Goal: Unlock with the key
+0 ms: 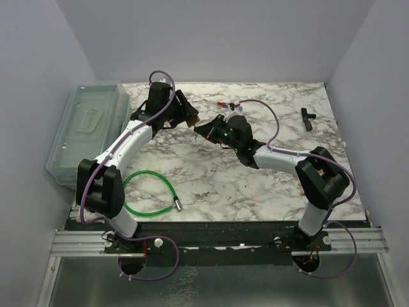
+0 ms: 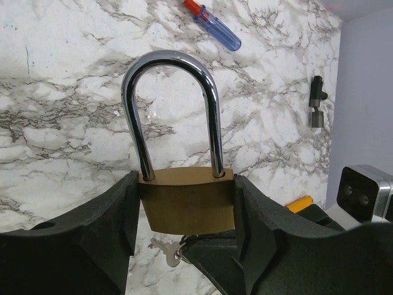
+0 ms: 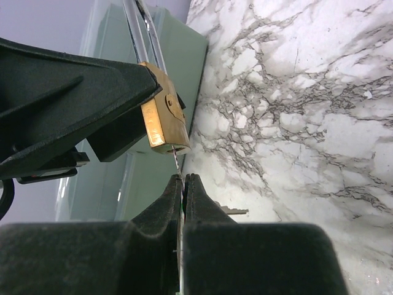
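We see the left claw [image 2: 184,227] clamped on the brass body of a padlock [image 2: 186,206], one finger on each side, the chromed shackle [image 2: 175,110] standing upright above the fingers and seated in the body at both legs. The right claw [image 3: 183,184] is clenched tight, its two fingers pressed together on a thin pale metal blade that we take for the key [image 3: 177,161]; the blade runs from the fingertips to the underside of the padlock and its tip meets the body there, though we cannot tell how far it enters. In the left wrist view a second small silvery key [image 2: 169,253] hangs on a ring below the padlock, beside the right claw's dark tip. From above, both claws meet over the back middle of the marble worktop [image 1: 223,185], the padlock held up off its surface. A clear plastic lidded box [image 1: 83,128] sits at the worktop's left edge, a green cable [image 1: 150,192] with a metal tip lies looped near the left arm's base, a red-and-blue screwdriver [image 2: 212,24] lies at the back, and a small black tool [image 1: 307,118] lies toward the back right.
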